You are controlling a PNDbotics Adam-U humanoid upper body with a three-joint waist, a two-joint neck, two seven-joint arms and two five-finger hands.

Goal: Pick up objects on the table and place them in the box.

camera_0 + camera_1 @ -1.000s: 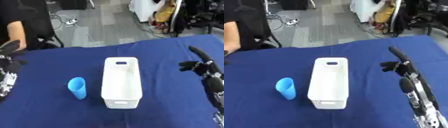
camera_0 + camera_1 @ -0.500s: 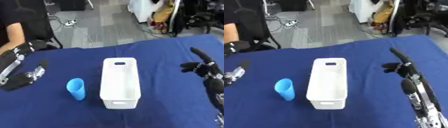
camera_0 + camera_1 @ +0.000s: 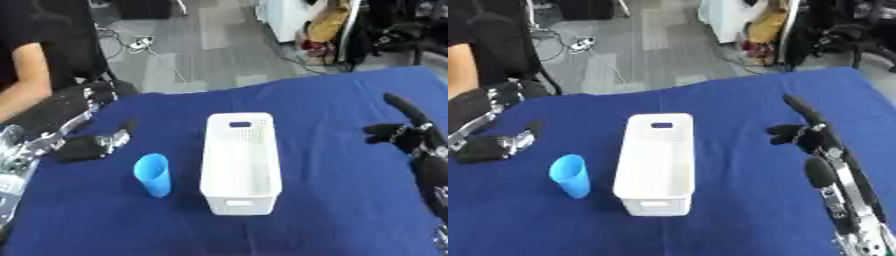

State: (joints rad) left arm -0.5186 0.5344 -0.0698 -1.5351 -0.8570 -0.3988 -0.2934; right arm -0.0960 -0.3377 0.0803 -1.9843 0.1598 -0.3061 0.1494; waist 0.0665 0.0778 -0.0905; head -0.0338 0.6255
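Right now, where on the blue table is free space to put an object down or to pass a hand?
Bare cloth lies between the white box and the right hand, and along the near edge of the table in front of the box. It is tighter on the left, where the blue cup stands beside the box with the left hand just behind it.

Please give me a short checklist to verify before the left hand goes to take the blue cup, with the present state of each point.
1. blue cup stands upright on the table: ok.
2. Cup is apart from the white box: ok.
3. Box is empty enough for the cup: ok.
4. left hand is near the cup, holding nothing: ok.
5. right hand is open and away from the box: ok.
6. Cup is empty inside: cannot tell.
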